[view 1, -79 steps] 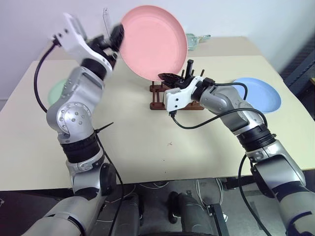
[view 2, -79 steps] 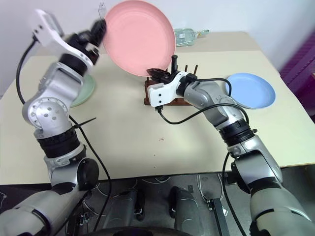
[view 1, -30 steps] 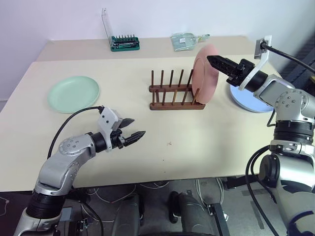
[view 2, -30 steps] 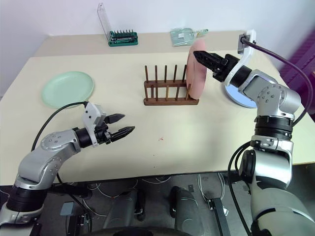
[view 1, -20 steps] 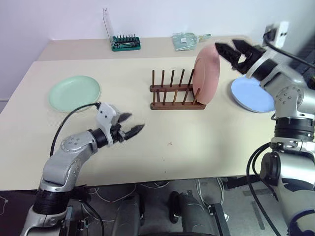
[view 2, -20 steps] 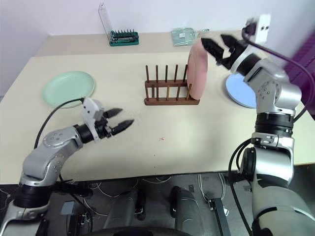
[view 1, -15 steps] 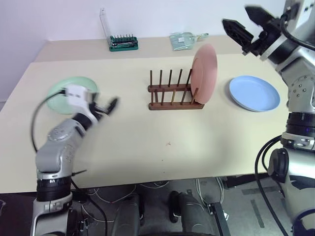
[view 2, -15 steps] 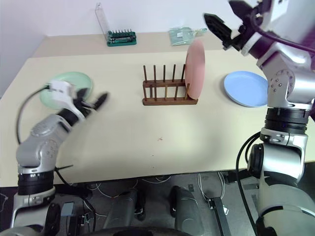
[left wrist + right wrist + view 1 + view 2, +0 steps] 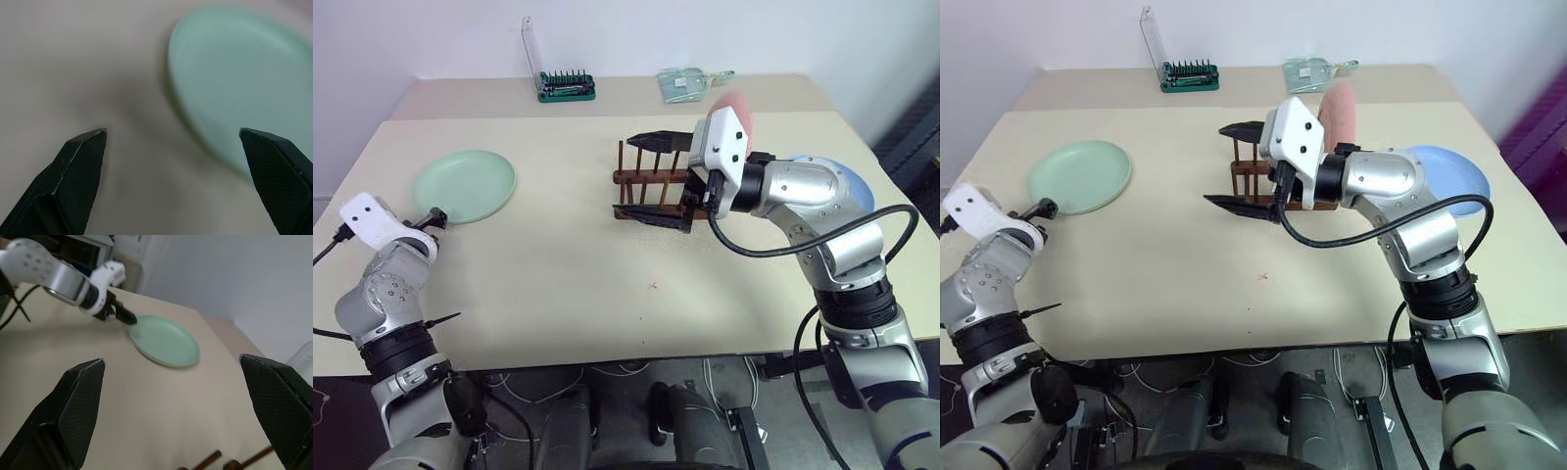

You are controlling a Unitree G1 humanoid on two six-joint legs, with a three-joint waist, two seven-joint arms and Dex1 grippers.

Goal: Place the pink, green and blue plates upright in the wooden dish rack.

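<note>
Fingers: your left fingers (image 9: 171, 181) stand wide apart and empty, close to the near rim of the green plate (image 9: 464, 185); your right fingers (image 9: 1234, 164) are spread just as wide, empty, pointing leftward in front of the wooden dish rack (image 9: 641, 201).
What changed: a second ago your left arm hung over the middle of the bench (image 9: 568, 284); it has since swung out to the green plate. Your right arm has left the pink plate (image 9: 1339, 110) and crossed before the rack.
Meaning: pink plate is standing in the rack's right end; green looks next; blue plate (image 9: 1454, 174) lies flat, right of the rack.
Views: right wrist view shows your left fingertips beside the green rim; head views show them just past the wrist.
</note>
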